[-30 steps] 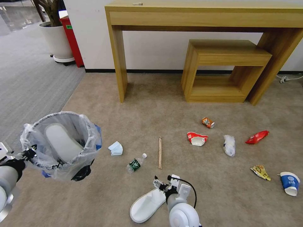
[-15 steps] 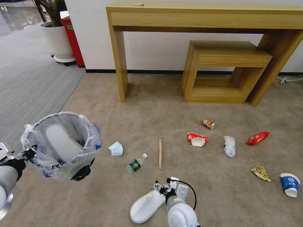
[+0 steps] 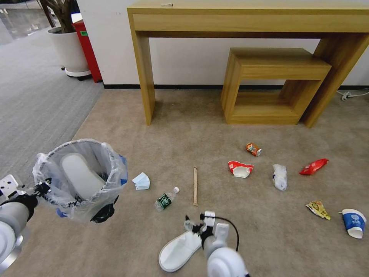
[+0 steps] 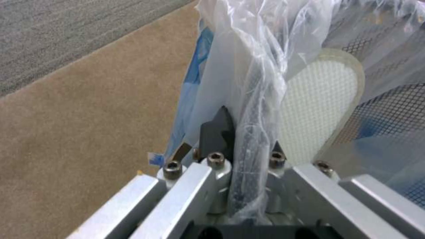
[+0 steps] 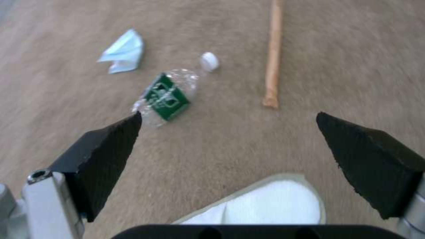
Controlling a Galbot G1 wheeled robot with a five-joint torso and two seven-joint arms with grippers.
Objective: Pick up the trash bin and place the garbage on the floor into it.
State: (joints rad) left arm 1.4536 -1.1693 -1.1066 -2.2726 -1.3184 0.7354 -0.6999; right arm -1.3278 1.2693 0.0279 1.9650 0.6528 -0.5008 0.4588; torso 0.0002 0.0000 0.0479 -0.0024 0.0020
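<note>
The left gripper (image 4: 248, 146) clamps the trash bin (image 3: 82, 181) rim (one slipper (image 3: 78, 175) inside), while the right gripper (image 5: 230, 159) hangs wide open over another slipper (image 5: 265, 204).

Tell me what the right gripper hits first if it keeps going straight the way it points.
Probably the bare carpet ahead, between the bottle and the stick, past the white slipper just below the open right gripper. Depth is unclear.

Nothing readable here tbh, the bottle (image 5: 167, 96) has a green label with white marks but I can't make them out.
</note>
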